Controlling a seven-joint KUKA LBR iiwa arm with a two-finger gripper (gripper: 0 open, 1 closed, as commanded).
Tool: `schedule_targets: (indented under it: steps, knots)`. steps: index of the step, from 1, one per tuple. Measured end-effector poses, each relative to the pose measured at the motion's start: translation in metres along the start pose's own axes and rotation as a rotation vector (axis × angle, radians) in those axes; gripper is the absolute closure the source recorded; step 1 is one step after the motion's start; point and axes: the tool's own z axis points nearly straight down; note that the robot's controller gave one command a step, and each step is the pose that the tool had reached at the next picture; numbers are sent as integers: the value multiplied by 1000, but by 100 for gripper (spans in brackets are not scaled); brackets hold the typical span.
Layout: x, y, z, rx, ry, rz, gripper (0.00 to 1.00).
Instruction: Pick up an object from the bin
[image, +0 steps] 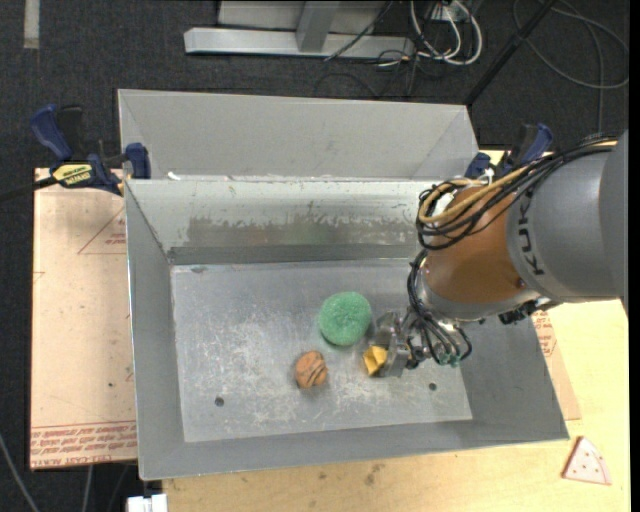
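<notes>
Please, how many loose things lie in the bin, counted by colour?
Green: 1, the round fuzzy ball
Brown: 1, the small rounded lump
Yellow: 1, the small piece right beside the gripper
Total: 3

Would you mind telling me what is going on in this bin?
The arm reaches into the bin from the right, its hand down near the floor, right beside a small yellow piece. A green ball lies just up-left of that, and a brown lump further left. Nothing looks lifted yet.
</notes>
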Motion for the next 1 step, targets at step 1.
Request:
schedule_targets:
  steps: [1]
  knots:
    - [2, -14, -132, 0, -2, -12, 100]
